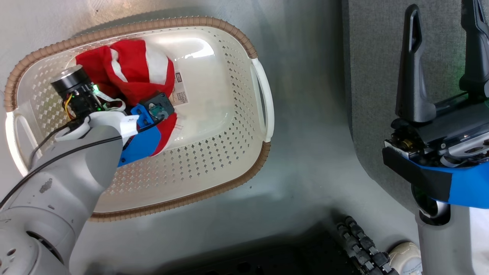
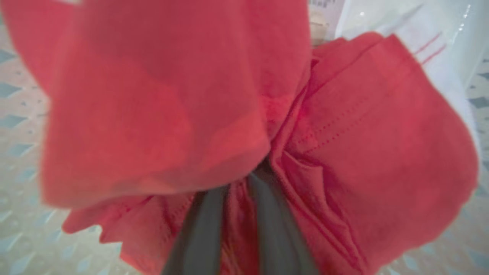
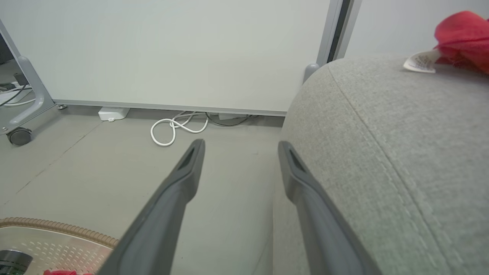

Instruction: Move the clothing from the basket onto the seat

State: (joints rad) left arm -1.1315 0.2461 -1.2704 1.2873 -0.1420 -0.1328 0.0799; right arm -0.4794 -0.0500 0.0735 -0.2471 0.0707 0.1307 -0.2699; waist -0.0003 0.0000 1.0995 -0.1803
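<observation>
- Red garment (image 1: pixel 133 74) sits in basket (image 1: pixel 198 164), ur left gripper (image 2: pixel 238 185) pinched narrow on one fold. Thin bite imo, could slip mid-lift.
- Right gripper (image 3: pixel 240 147) wide, empty, just beside seat (image 3: pixel 382 152); don't clip it.

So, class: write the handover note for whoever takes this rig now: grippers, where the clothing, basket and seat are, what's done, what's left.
Left gripper: shut on the basket garment, down inside the basket.
Right gripper: open, empty, beside the seat.
Done: one red garment lies on the seat.
Left: lift the basket garment out and lay it on the seat.
</observation>
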